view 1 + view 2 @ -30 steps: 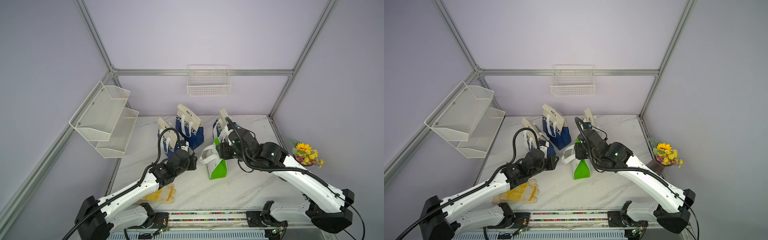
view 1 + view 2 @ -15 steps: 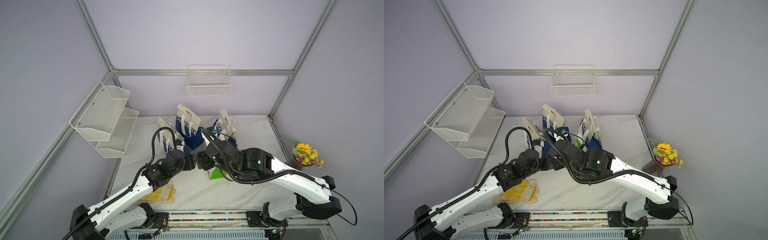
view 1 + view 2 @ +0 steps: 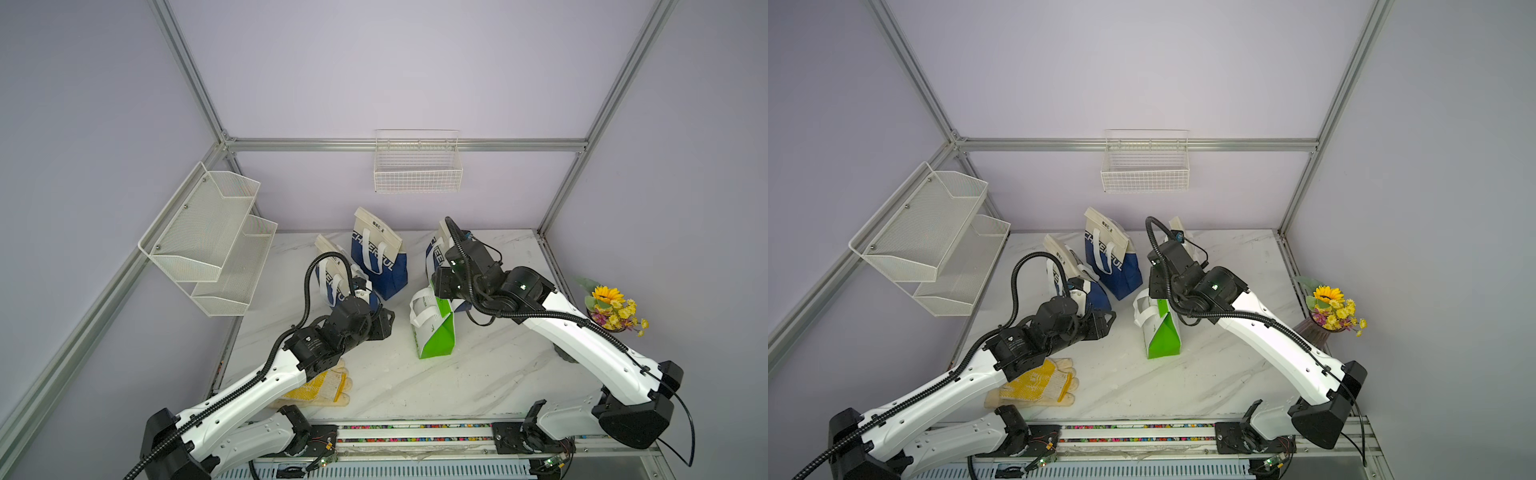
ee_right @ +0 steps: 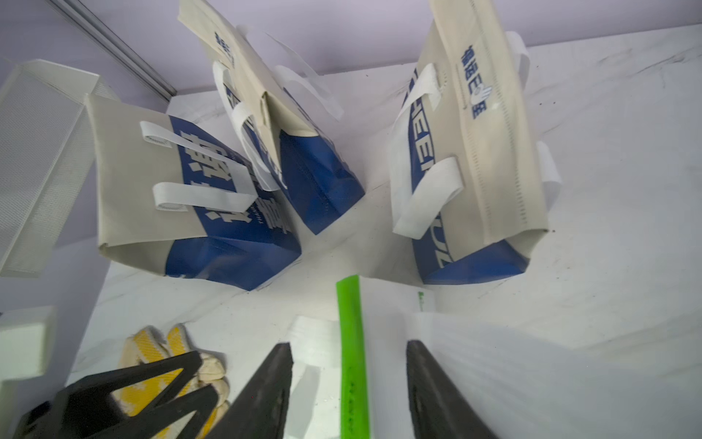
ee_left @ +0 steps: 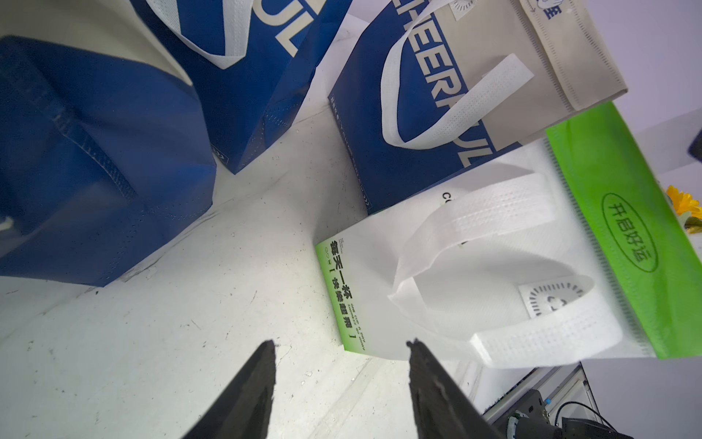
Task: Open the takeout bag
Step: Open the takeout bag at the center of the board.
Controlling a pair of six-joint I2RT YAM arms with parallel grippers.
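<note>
"Right wrist view: which way does the takeout bag (image 4: 351, 304) lie from the right gripper (image 4: 347, 343)?"

"Just below it. Jaws apart, astride the bag's green top edge, clamping nothing. That edge runs front-to-back at the middle of the bench (image 3: 490, 374)."

"And the left gripper (image 5: 340, 342)?"

"Also apart and empty, just to the bag's left, facing the bag's broad white face. Right is nearer; I'd say it pinches first."
</note>
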